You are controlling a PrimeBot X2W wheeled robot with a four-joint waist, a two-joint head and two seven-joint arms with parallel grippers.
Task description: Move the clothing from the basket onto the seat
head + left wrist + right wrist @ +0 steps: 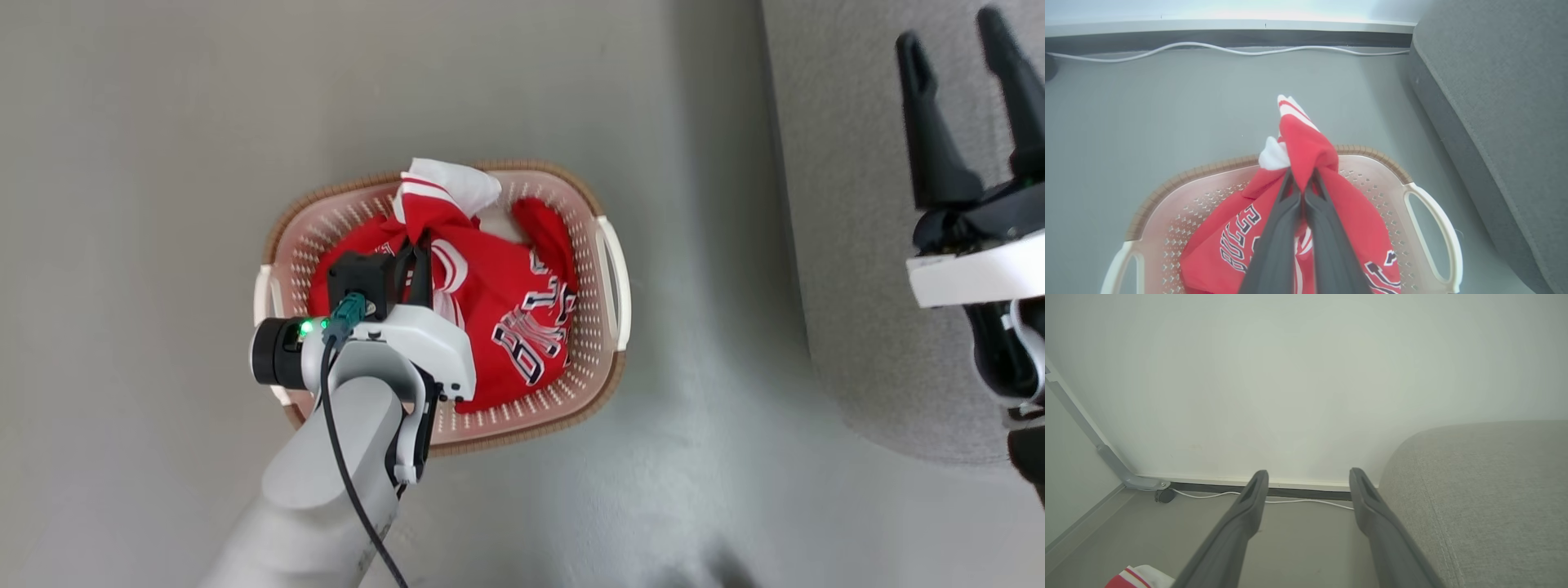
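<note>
two left fingers (pixel 1292 200) clamped on soft red clothing (pixel 1306 147), perforated oval basket (pixel 1397 212), right fingers (pixel 1256 492) apart, woven seat (pixel 1486 498)

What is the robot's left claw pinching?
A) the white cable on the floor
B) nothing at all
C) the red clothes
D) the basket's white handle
C: the left claw is shut on a bunched fold of the red clothes, which stick up between its fingers above the basket.
</note>
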